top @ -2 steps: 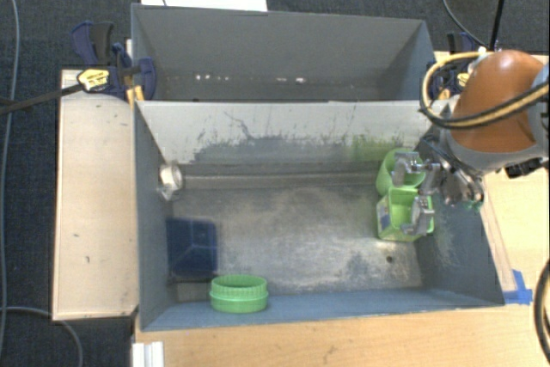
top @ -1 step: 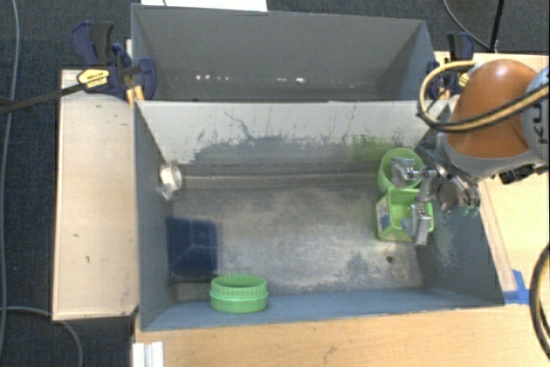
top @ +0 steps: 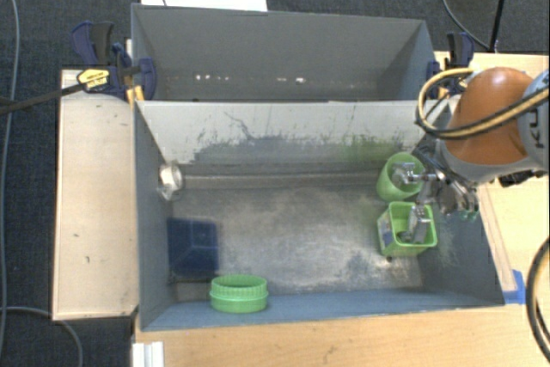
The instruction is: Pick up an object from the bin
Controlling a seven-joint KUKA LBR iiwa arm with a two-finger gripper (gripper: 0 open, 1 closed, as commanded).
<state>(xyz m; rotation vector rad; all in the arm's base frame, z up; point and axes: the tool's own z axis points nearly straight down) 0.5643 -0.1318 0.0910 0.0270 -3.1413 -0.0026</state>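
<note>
Hovering low by the right wall of the grey metal bin (top: 284, 56), the pincer (top: 420, 223) has one finger down at a green square plastic tub (top: 404, 251), and that's the thing to watch. The tub sits on the bin floor close to the right wall, about midway between the far and near edges, and one finger of the pincer is over its open top, seemingly dipping inside the rim. Released or clenched? I can't tell, because the metal tip blends into the tub's interior.

So the relation that counts isn't just straight up and down. The tub is under one finger only, with the pincer's middle off toward the far edge, so I'd judge some sideways travel is needed. It's squarish, with no real long axis, and its sides run roughly along the bin walls.

Just beyond it, toward the far edge, a green round plastic cup (top: 397, 178) stands close enough to be touching or nearly so. It could get nudged. What either one contains I can't make out.

Well away, a dark blue boxy block (top: 191, 247) and a green plastic ring (top: 238, 293) sit near the near-left corner.
</note>
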